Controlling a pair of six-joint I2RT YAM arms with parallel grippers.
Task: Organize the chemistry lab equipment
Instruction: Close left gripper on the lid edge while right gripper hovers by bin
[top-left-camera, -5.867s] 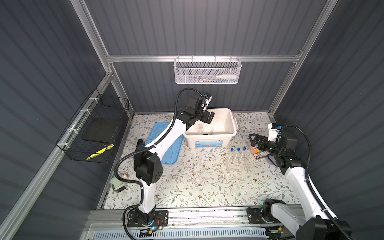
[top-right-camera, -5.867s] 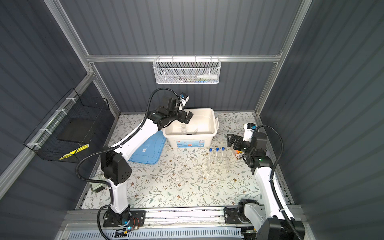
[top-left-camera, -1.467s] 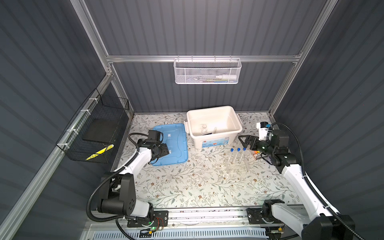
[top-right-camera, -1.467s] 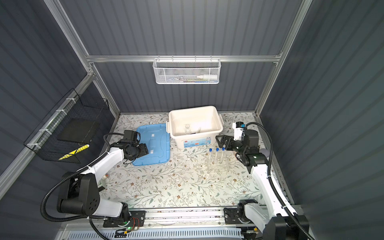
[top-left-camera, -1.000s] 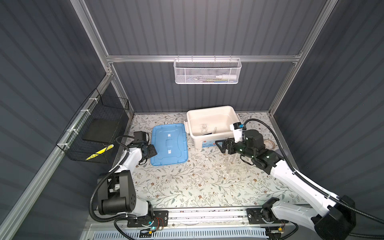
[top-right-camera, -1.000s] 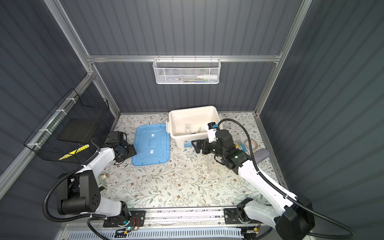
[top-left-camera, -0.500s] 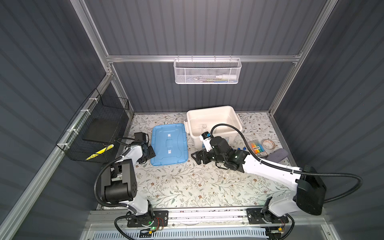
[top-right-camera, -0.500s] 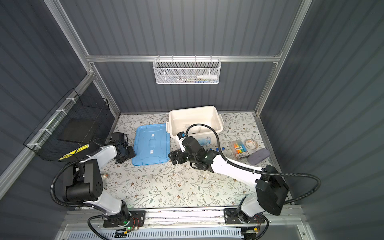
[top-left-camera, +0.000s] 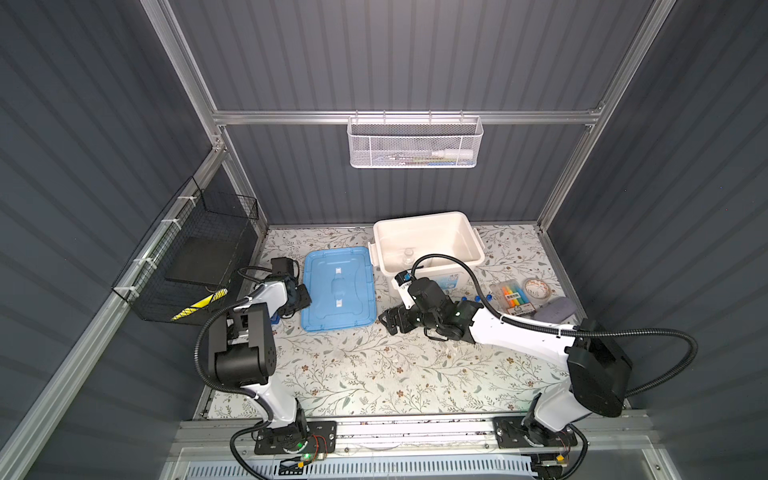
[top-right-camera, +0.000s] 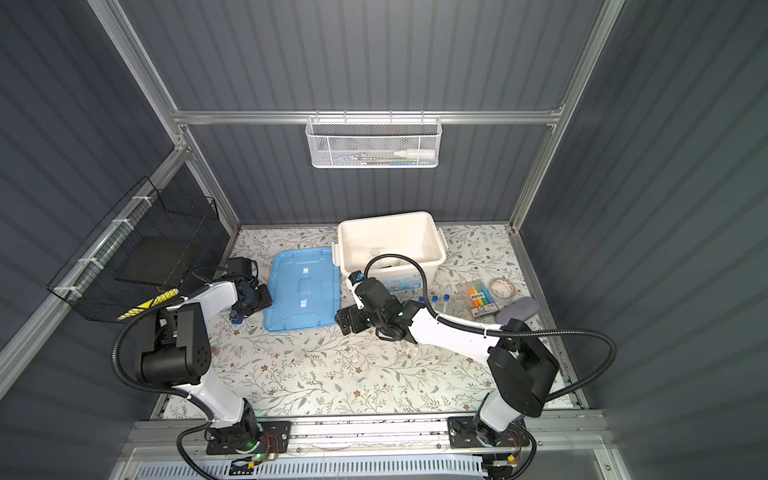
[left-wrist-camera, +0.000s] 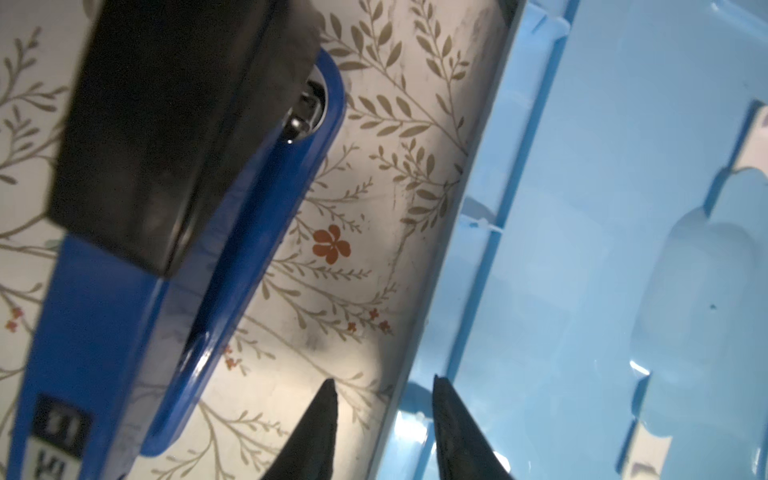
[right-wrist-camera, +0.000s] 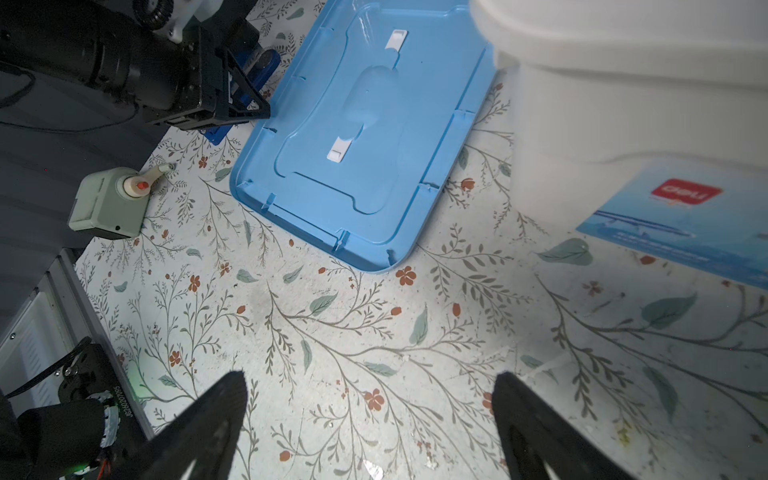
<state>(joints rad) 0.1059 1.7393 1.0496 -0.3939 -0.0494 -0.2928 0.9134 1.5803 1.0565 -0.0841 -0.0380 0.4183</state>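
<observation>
Two robot arms (top-left-camera: 519, 332) over a floral bench (top-left-camera: 353, 374).
Right pincer (right-wrist-camera: 370, 376) hangs released by the blue lid (top-left-camera: 336, 291)'s near corner; left pincer (left-wrist-camera: 383, 379), narrowly parted, straddles its rim. Behind, blue-capped test tubes (top-right-camera: 434, 298) stand; a glass vessel (top-left-camera: 409, 253) sits in the white tub (top-left-camera: 436, 241).

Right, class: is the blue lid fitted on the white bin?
No, the blue lid lies flat on the table beside the white bin, which stands open.

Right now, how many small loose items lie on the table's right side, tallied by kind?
blue-capped test tubes: 3
highlighter pack: 1
tape roll: 1
grey pouch: 1
Total: 6
</observation>
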